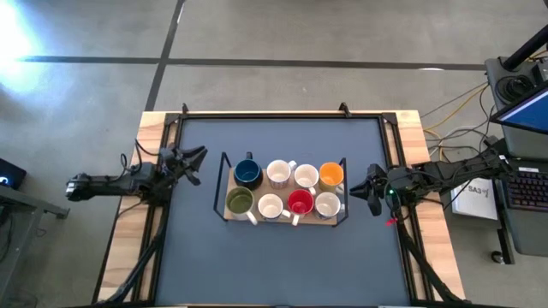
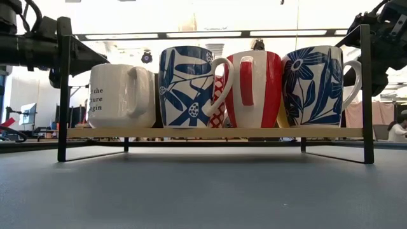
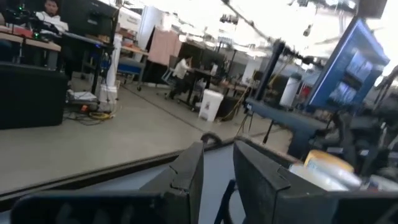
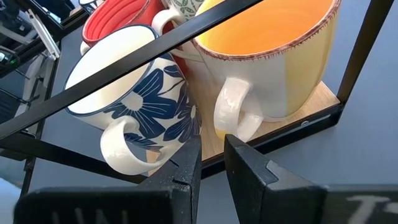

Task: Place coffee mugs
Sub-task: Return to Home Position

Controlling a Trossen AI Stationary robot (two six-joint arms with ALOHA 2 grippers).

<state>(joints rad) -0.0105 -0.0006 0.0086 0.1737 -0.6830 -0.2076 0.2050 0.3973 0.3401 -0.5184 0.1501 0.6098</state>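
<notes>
Strong glare whitens the floor [image 1: 13,34] at the high view's upper left. In the low view, overhead light strips [image 2: 210,34] blaze behind the mugs [image 2: 184,86]; a soft shadow lies under the shelf [image 2: 216,133] on the desk [image 2: 203,191].

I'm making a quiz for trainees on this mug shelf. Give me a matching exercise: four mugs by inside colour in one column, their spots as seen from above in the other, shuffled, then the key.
Mugs:
1. orange mug
2. olive green mug
3. red mug
4. dark blue mug

Places in the high view:
A. lower row, left end
B. upper row, left end
C. upper row, right end
D. lower row, third from left

Pairs: 1-C, 2-A, 3-D, 4-B.

Left gripper waits left of the shelf, right gripper right of it.
</notes>
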